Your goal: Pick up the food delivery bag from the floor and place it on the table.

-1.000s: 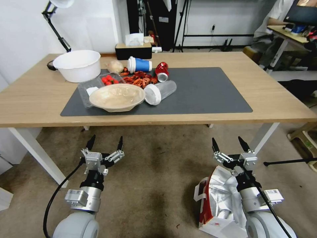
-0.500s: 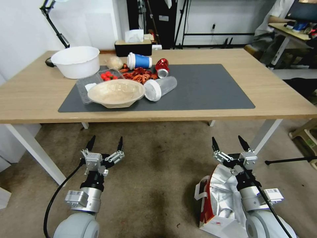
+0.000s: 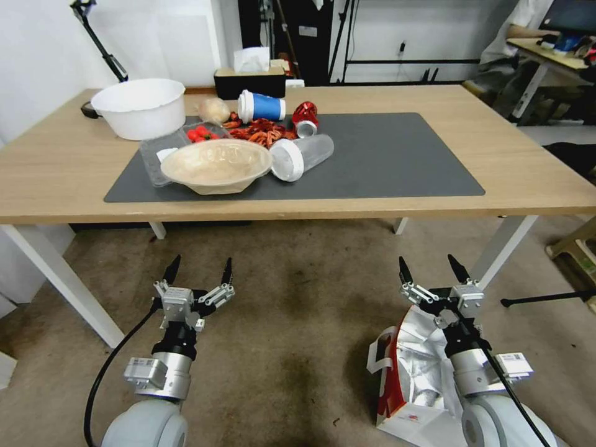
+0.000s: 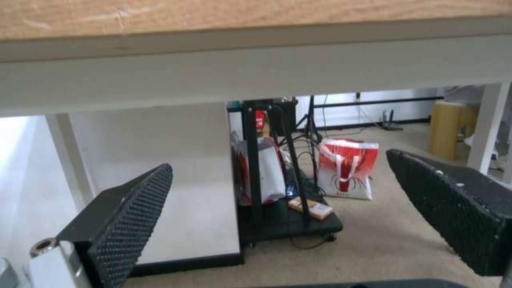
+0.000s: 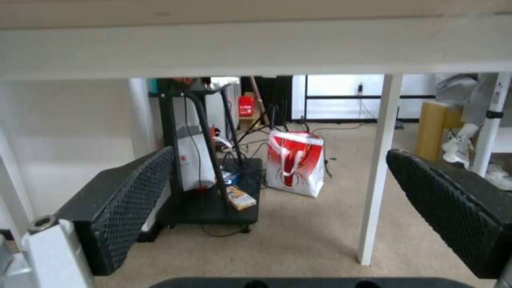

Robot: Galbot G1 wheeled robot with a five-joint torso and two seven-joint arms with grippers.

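The food delivery bag (image 3: 413, 366) lies on the floor (image 3: 298, 323) in front of the bench's (image 3: 534, 180) near edge, toward its right corner, foil lining showing. The right pincer (image 3: 433, 272) hangs just above the bag's far end, fingers spread wide and holding nothing. The left pincer (image 3: 198, 271) hovers over bare floor well apart from the bag, equally wide open and empty.

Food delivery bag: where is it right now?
Head view: the food delivery bag stands on the floor at the robot's right, under the right arm behind the open right pincer, short of the table.
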